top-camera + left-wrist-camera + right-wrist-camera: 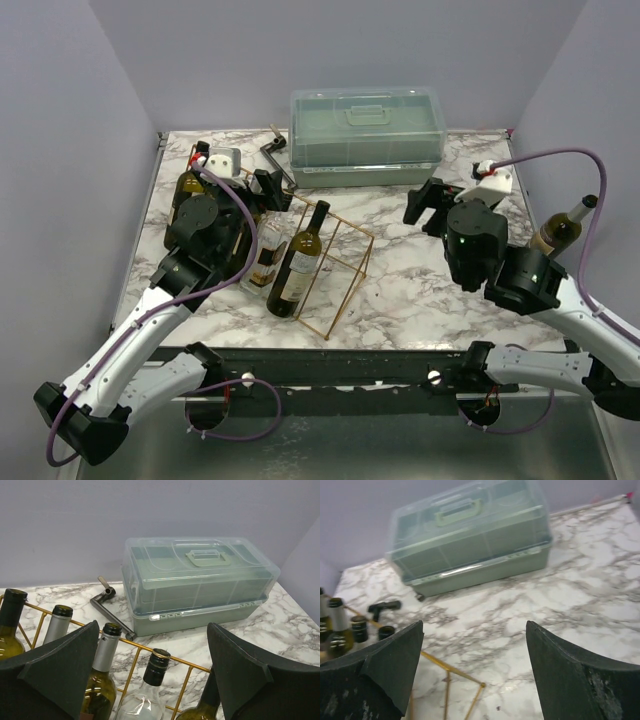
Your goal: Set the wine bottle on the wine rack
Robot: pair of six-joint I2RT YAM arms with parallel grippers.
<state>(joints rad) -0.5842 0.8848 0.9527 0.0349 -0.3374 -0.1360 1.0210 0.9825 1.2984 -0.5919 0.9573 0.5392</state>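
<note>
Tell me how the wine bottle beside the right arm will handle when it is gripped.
The wine bottle looks like smooth glass, so it is probably slippery and breakable. It appears capped and may be full, so it is likely heavy for its size. Its round body would probably roll if laid on the marble table.

Overhead: you get even, diffuse light from above, medium bright, no hard shadows. Only a thin soft shadow runs along the near side of the box (366,135). The walls (330,50) behind the box read flat lavender-grey.

Left wrist: the box is sharp, with a pale sheen on its lid and nothing blown out. The left fingers (55,675), in front of the box, go near-black and soft.

Right wrist: the whole frame is blurred. The box edges are soft and the table (580,595) veins beside it are smeared. The right fingers (375,680) are dark and grainy.
</note>
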